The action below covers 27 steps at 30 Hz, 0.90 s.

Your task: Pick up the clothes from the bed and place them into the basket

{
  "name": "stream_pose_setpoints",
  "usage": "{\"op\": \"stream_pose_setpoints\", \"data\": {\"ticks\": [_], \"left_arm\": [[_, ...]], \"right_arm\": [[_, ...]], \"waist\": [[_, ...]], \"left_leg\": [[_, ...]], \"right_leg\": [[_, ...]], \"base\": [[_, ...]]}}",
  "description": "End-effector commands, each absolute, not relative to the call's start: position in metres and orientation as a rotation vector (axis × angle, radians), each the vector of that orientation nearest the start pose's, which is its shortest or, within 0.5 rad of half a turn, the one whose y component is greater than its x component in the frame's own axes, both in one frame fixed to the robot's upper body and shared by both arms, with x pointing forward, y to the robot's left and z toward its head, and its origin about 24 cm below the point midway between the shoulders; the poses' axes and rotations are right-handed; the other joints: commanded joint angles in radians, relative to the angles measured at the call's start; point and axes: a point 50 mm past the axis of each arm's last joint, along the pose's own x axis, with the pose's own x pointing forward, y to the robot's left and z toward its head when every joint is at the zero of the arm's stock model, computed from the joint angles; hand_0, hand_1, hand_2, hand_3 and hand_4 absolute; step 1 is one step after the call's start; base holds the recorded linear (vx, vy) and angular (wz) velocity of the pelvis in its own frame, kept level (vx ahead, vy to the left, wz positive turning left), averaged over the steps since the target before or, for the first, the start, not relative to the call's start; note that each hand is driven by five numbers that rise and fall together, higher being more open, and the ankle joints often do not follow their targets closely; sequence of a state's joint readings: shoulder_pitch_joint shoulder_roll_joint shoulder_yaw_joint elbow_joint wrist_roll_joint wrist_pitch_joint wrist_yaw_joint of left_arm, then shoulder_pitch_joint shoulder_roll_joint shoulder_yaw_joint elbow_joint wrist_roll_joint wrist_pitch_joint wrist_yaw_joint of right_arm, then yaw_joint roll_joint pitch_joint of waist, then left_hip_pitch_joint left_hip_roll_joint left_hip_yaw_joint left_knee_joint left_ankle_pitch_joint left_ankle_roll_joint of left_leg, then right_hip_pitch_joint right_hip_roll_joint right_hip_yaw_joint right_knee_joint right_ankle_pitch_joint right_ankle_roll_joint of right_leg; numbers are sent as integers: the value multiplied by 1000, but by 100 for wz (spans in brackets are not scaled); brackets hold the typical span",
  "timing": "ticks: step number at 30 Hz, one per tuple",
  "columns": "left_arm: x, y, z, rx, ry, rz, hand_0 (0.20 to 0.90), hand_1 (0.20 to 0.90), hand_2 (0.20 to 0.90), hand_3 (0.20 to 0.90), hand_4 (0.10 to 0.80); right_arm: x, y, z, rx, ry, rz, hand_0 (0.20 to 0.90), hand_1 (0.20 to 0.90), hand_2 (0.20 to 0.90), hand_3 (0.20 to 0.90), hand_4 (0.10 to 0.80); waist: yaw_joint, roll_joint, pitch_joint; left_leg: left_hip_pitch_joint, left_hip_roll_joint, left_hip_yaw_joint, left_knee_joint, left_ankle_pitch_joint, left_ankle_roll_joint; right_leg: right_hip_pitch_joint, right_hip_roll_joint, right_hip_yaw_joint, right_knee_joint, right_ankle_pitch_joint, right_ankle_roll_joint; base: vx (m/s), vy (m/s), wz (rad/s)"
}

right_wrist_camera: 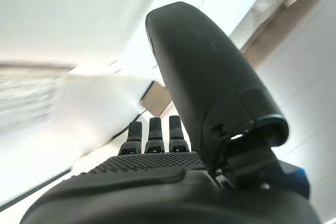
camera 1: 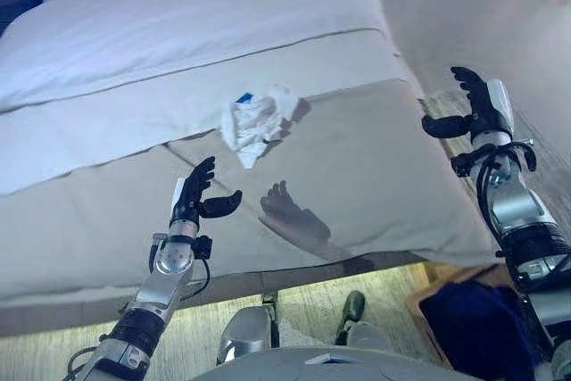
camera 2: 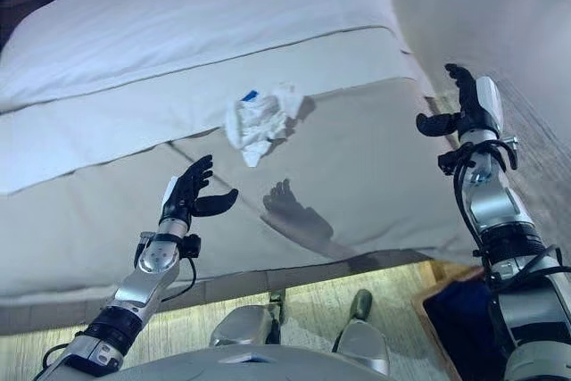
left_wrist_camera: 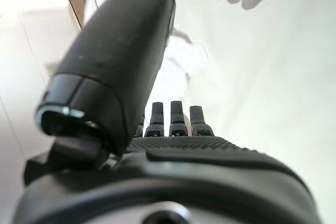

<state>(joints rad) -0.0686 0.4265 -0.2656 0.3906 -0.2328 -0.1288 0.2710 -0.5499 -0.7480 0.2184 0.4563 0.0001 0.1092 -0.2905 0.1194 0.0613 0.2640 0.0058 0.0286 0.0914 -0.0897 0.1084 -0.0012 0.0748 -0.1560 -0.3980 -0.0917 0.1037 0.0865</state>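
On the bed [camera 1: 375,176], white clothes [camera 1: 257,122] lie at one o'clock of the left hand [camera 1: 192,198]; fingers apart, like the right hand [camera 1: 477,104]. A shallow grab may drop trailing cloth; the basket [camera 1: 473,323] seems barely visible.

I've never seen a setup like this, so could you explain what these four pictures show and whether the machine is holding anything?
It is a humanoid robot standing at a bed. Two pictures come from cameras in its head, looking down; the other two come from cameras on its wrists, each looking along its own dark hand. A crumpled white garment lies on the bed. The left hand hovers open just short of it; the right hand is raised open past the bed's side edge. Neither holds anything. A basket holding dark cloth stands on the floor at the robot's right.
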Motion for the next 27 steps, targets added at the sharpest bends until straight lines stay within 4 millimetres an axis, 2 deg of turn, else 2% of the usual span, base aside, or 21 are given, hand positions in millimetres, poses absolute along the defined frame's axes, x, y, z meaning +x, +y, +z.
{"op": "stream_pose_setpoints", "data": {"ticks": [1, 3, 5, 7, 9, 11, 12, 13, 15, 16, 17, 18, 20, 22, 24, 27], "left_arm": [[263, 229, 18, 341, 71, 134, 900, 900, 900, 900, 800], [260, 230, 18, 350, 80, 117, 900, 900, 900, 900, 800], [257, 232, 19, 359, 90, 100, 900, 900, 900, 900, 800], [255, 233, 19, 365, 93, 79, 900, 900, 900, 900, 800], [255, 232, 20, 376, 93, 44, 900, 900, 900, 900, 800], [258, 227, 21, 377, 76, 19, 900, 900, 900, 900, 800], [260, 225, 24, 377, 62, 9, 900, 900, 900, 900, 800], [268, 219, 33, 377, 14, -4, 900, 900, 900, 900, 800], [281, 210, 52, 363, -87, -15, 900, 900, 900, 900, 800], [288, 205, 64, 363, -142, -36, 900, 900, 900, 900, 800], [290, 202, 71, 361, -178, -45, 900, 900, 900, 900, 800], [291, 199, 77, 339, -209, -46, 900, 900, 900, 900, 800], [292, 192, 85, 308, -255, -48, 900, 900, 900, 900, 800], [292, 183, 93, 290, -305, -71, 900, 900, 900, 900, 800], [291, 174, 99, 278, -347, -94, 900, 900, 900, 900, 800], [287, 164, 107, 263, -402, -128, 900, 900, 900, 900, 800]], "right_arm": [[360, -257, 200, -846, -294, -349, 900, 900, 900, 900, 800], [365, -248, 198, -845, -282, -332, 900, 900, 900, 900, 800], [369, -244, 198, -888, -275, -332, 900, 900, 900, 900, 800], [371, -244, 196, -943, -261, -333, 900, 900, 900, 900, 800], [371, -250, 191, -1021, -209, -334, 900, 900, 900, 900, 800], [371, -257, 189, -1069, -175, -338, 900, 900, 900, 900, 800], [370, -260, 191, -1076, -175, -351, 900, 900, 900, 900, 800], [372, -264, 201, -1091, -181, -377, 900, 900, 900, 900, 800], [376, -269, 230, -1084, -234, -438, 900, 900, 900, 900, 800], [376, -275, 243, -1069, -248, -485, 900, 900, 900, 900, 800], [375, -280, 254, -1063, -264, -514, 900, 900, 900, 900, 800], [374, -283, 269, -1051, -291, -549, 900, 900, 900, 900, 800], [374, -287, 284, -975, -324, -583, 900, 900, 900, 900, 800], [373, -287, 296, -904, -366, -631, 900, 900, 900, 900, 800], [373, -286, 308, -871, -394, -669, 900, 900, 900, 900, 800], [371, -288, 325, -836, -431, -727, 900, 900, 900, 900, 800]], "waist": [[18, -55, -76], [46, -56, -82], [71, -51, -89], [83, -45, -85], [81, -38, -77], [63, -37, -53], [58, -36, -45], [45, -33, -14], [25, -35, 48], [14, -27, 79], [10, -33, 102], [21, -32, 133], [32, -20, 176], [38, -6, 216], [51, 8, 244], [71, 29, 256]], "left_leg": [[51, -19, 85, 23, -100, -23], [55, -29, 72, 29, -106, -6], [53, -36, 58, 36, -107, 8], [53, -53, 28, 44, -113, 28], [43, -62, -17, 59, -115, 35], [40, -70, -80, 65, -117, 33], [31, -72, -94, 70, -117, 34], [5, -79, -124, 89, -126, 34], [-51, -96, -141, 129, -153, 38], [-107, -107, -172, 168, -156, 47], [-162, -118, -182, 234, -160, 48], [-215, -119, -173, 297, -167, 37], [-276, -112, -165, 354, -174, 24], [-341, -115, -171, 392, -170, 18], [-391, -123, -176, 416, -164, 21], [-480, -134, -173, 460, -170, 28]], "right_leg": [[22, -6, 27, 76, -89, -8], [27, -27, 14, 109, -98, 3], [23, -43, 1, 174, -121, 2], [-20, -66, 20, 333, -124, 0], [-77, -54, 61, 436, -111, -2], [-118, -16, 137, 400, -120, -6], [-134, -6, 153, 376, -118, -8], [-176, 11, 191, 326, -118, -10], [-255, 19, 246, 251, -62, 10], [-298, 43, 295, 286, -90, 0], [-317, 42, 302, 296, -89, -6], [-330, 36, 269, 322, -103, -12], [-367, 29, 219, 380, -133, -30], [-417, 37, 205, 434, -158, -48], [-468, 32, 181, 488, -180, -58], [-567, 4, 149, 598, -222, -72]], "base": [[203, 182, 24], [250, 212, 23], [264, 233, 27], [240, 201, 32], [270, 92, 52], [175, -50, 60], [-3, -149, 63], [-116, -178, 67], [-242, -229, 96], [-262, -231, 114], [-219, -208, 119], [-137, -174, 117], [-95, -107, 68], [-73, -78, 35], [-23, -46, 37], [18, -22, 24]]}}
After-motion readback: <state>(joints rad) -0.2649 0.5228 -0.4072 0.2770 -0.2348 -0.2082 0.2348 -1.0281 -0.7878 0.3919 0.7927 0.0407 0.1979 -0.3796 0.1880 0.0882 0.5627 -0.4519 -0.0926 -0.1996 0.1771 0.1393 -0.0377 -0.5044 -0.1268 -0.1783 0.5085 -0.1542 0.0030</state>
